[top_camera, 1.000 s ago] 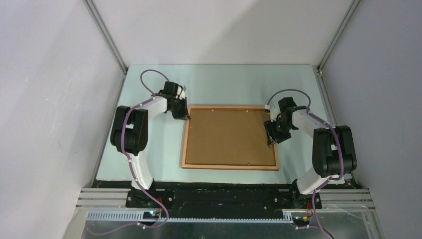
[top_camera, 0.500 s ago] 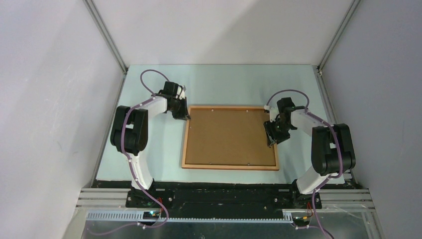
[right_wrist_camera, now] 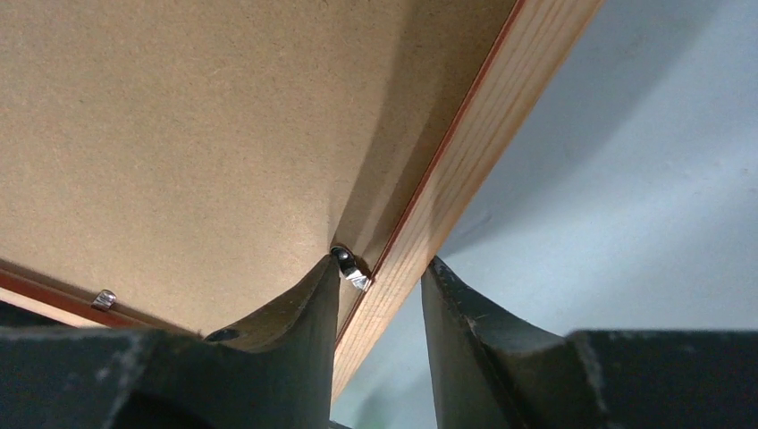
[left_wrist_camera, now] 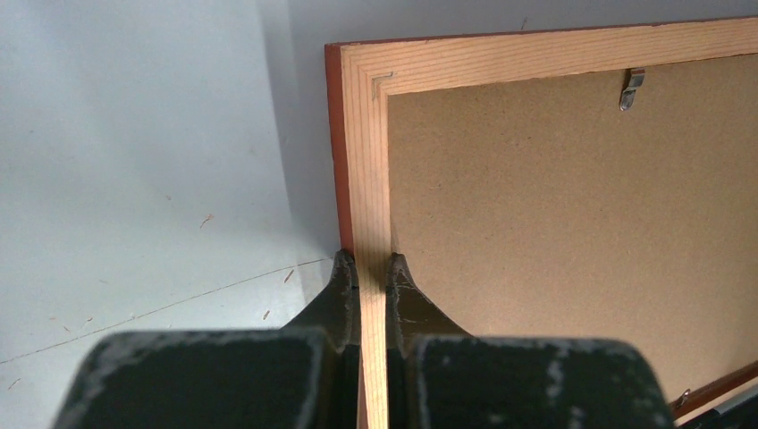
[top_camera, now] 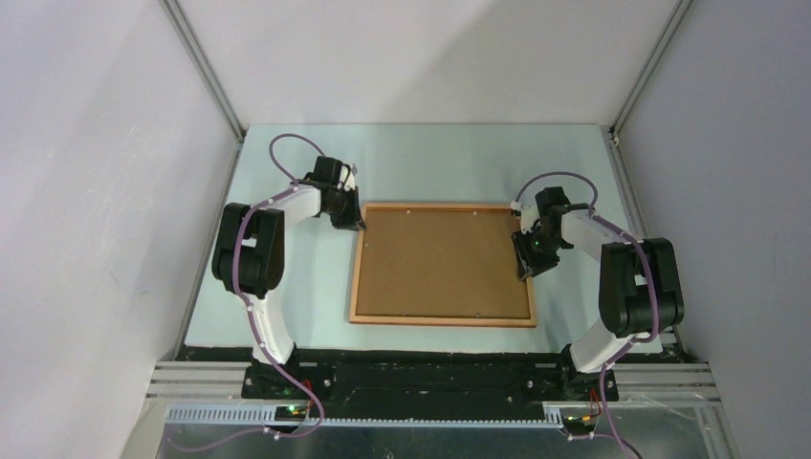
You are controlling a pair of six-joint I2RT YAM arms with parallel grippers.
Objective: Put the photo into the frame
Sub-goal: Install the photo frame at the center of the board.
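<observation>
While board (top_camera: 440,263) fills the frame (top_camera: 440,319) (back up), left hand (left_wrist_camera: 371,264) clamps its rail; right hand (right_wrist_camera: 381,268) gapes astride.

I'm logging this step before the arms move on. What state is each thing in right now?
frame, lying back side up.
backing board, seated inside the frame.
metal clip, at the right rail, beside the right tool's inner finger.
left tool, shut on the frame's left rail.
right tool, open, straddling the frame's right rail.
photo, not visible in any view.
</observation>
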